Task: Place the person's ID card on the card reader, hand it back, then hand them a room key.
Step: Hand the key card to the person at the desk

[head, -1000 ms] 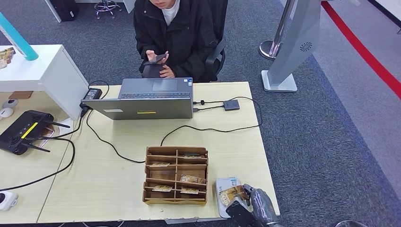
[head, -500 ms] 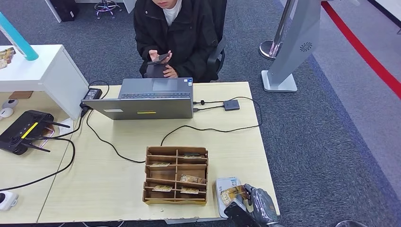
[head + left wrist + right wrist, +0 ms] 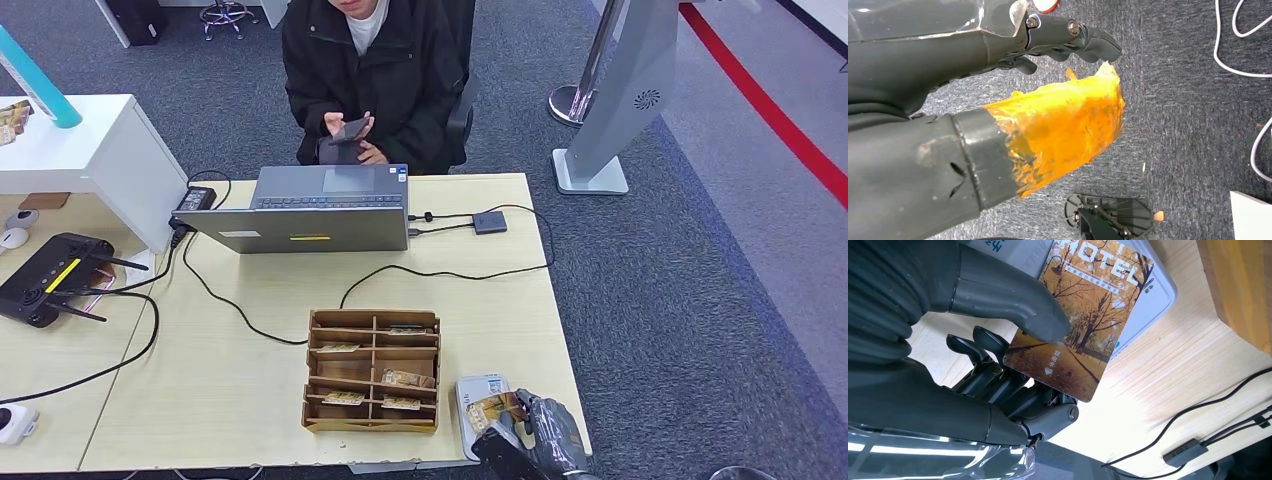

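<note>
My right hand (image 3: 545, 437) pinches a card (image 3: 491, 408) printed with autumn trees and the word HOTEL between its thumb and fingers. It holds the card just over the white card reader (image 3: 478, 388) at the table's near right corner. In the right wrist view the card (image 3: 1083, 325) covers part of the reader (image 3: 1148, 295); whether they touch I cannot tell. A wooden organizer (image 3: 372, 370) beside the reader holds several similar cards. The person (image 3: 370, 70) sits behind the laptop with a phone (image 3: 348, 128) in both hands. My left hand (image 3: 1048, 100) hangs over the carpet, fingers apart, holding nothing.
An open laptop (image 3: 310, 210) stands at the far edge of the wooden table (image 3: 250, 340), with black cables running across the middle. A remote controller lies at the left. A grey stand (image 3: 620, 100) rises from the carpet beyond the table's right side.
The person sits in the same place, with the phone at about the same height. My right hand with the card has barely moved.
</note>
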Controlling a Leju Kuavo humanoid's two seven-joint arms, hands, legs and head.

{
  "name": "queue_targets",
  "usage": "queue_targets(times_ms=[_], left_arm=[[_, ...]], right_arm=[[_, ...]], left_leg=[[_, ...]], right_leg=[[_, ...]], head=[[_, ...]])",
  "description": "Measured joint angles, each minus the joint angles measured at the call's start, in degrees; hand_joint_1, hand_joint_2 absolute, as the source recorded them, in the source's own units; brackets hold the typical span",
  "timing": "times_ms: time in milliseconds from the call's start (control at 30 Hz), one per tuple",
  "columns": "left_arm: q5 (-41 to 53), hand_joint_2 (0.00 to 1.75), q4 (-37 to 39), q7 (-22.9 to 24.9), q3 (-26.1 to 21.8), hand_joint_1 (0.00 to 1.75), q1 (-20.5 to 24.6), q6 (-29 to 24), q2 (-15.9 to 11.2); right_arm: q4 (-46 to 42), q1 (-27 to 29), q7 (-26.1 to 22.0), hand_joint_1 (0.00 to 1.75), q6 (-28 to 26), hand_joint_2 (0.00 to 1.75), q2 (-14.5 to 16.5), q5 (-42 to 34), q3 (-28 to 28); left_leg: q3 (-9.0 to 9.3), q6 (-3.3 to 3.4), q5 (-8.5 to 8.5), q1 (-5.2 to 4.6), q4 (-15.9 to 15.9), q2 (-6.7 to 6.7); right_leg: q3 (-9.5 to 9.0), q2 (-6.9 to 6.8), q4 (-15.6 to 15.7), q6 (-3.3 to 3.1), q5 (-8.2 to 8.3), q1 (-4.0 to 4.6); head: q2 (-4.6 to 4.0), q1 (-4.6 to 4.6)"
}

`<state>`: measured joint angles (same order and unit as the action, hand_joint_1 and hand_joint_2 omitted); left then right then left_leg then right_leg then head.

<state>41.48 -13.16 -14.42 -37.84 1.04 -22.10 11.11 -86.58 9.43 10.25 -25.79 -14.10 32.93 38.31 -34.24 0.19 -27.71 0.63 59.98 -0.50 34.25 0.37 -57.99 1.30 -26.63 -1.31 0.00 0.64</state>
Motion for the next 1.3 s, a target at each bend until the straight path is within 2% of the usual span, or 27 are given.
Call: queue_targets(times_ms=[667, 1300], left_arm=[[0.42, 0.0, 0.0, 0.09, 0.01, 0.0, 0.0, 0.34, 0.08], [0.89, 0.0, 0.0, 0.28, -0.01, 0.0, 0.01, 0.52, 0.36]], right_arm=[[-0.35, 0.03, 0.34, 1.75, -0.12, 1.75, 0.0, 0.81, 0.01], [-4.2, 0.82, 1.38, 1.75, 0.33, 1.75, -0.02, 5.5, -2.37]], left_leg=[[0.01, 0.0, 0.0, 0.0, 0.0, 0.0], [0.0, 0.0, 0.0, 0.0, 0.0, 0.0]], right_leg=[[-0.01, 0.0, 0.01, 0.0, 0.0, 0.0], [0.0, 0.01, 0.01, 0.0, 0.0, 0.0]], head=[[0.0, 0.0], [0.0, 0.0]])
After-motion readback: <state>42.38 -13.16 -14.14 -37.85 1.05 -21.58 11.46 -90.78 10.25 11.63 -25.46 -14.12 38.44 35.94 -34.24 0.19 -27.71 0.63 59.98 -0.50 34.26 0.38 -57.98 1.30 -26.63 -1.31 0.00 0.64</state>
